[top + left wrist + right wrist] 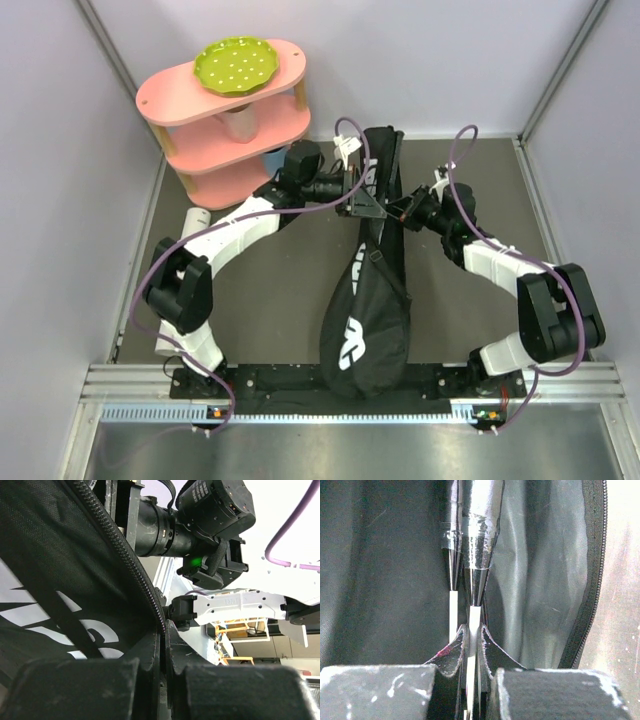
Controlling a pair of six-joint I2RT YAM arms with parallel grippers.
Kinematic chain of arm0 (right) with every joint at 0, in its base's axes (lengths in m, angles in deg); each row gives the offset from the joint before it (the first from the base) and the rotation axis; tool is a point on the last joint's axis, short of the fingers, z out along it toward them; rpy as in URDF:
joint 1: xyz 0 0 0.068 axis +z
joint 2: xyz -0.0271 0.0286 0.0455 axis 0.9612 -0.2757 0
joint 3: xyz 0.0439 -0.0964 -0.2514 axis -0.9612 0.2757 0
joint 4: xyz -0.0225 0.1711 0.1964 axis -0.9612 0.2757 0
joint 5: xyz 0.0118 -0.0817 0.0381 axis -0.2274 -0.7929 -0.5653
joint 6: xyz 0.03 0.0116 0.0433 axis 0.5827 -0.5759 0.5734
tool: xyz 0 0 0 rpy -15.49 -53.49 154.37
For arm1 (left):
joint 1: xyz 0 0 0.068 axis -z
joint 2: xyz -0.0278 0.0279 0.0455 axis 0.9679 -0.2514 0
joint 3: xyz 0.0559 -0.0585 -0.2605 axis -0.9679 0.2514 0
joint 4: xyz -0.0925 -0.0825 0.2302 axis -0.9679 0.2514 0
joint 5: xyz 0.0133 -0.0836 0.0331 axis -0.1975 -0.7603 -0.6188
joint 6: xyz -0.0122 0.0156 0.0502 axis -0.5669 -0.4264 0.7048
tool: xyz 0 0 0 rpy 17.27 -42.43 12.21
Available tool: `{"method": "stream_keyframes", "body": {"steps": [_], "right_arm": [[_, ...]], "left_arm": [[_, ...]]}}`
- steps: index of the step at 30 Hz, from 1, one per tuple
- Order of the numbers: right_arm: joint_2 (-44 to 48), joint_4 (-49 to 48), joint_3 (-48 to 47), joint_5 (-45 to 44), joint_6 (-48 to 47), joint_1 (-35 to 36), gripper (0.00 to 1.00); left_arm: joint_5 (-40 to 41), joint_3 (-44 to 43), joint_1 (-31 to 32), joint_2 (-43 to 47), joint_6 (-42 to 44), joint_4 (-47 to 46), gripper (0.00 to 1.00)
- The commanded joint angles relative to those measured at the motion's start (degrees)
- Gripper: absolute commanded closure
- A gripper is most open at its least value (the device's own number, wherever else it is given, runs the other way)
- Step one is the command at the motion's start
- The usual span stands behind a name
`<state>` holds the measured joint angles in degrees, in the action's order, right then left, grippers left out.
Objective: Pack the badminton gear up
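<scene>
The black bag lies lengthwise down the table's middle, its narrow end far. My left gripper is shut on the bag's zipper edge at the narrow end and holds it up; its fingertips meet on the edge in the left wrist view. My right gripper reaches in from the right and is shut on a silver racket shaft. The second racket's shaft lies beside it. Both black handles point deeper into the bag's grey lining. A white tube lies partly hidden under my left arm. No shuttlecocks show.
The pink three-tier shelf stands at the far left with the green dotted plate on top. Grey walls close in the table on the left, the right and the far side. My right arm faces the left wrist camera closely.
</scene>
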<state>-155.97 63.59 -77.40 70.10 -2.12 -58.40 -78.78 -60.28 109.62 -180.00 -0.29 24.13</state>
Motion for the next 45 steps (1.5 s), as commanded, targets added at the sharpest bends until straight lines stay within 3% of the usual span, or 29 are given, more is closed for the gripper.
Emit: {"method": "stream_keyframes", "body": {"steps": [1,11,15,23,27,33,38,43,45], "right_arm": [[3.06,-0.62,1.41,2.14,-4.11,1.37,1.00],[6.49,11.07,-1.32,-5.33,-7.99,2.51,1.00],[4.21,7.21,2.11,-6.56,-3.94,5.13,1.00],[-1.59,1.23,3.87,-8.41,-1.56,7.78,1.00],[-2.83,0.17,3.43,-7.62,-0.68,7.78,1.00],[-4.05,-0.97,3.78,-8.23,0.10,7.78,1.00],[-3.88,-0.88,3.87,-8.41,0.28,7.78,1.00],[-2.48,0.61,3.61,-9.02,-0.33,7.87,1.00],[-2.39,0.61,3.52,-8.85,-0.42,7.78,1.00]], "left_arm": [[1.16,-6.36,0.28,-0.12,3.78,-1.38,1.00],[12.67,-8.92,0.02,-0.65,10.37,10.76,1.00],[14.25,-9.61,0.02,-2.49,10.28,9.61,1.00],[19.77,-22.00,0.02,-12.51,15.98,20.06,0.94],[26.73,-22.97,0.28,-14.44,20.47,24.63,0.85],[28.41,-23.85,0.37,-18.13,22.50,25.79,0.73],[30.95,-28.50,0.28,-21.55,24.17,27.72,0.56],[36.92,-36.50,0.37,-26.56,27.33,32.89,0.29],[39.29,-39.85,0.37,-28.77,27.68,35.19,0.25]]}}
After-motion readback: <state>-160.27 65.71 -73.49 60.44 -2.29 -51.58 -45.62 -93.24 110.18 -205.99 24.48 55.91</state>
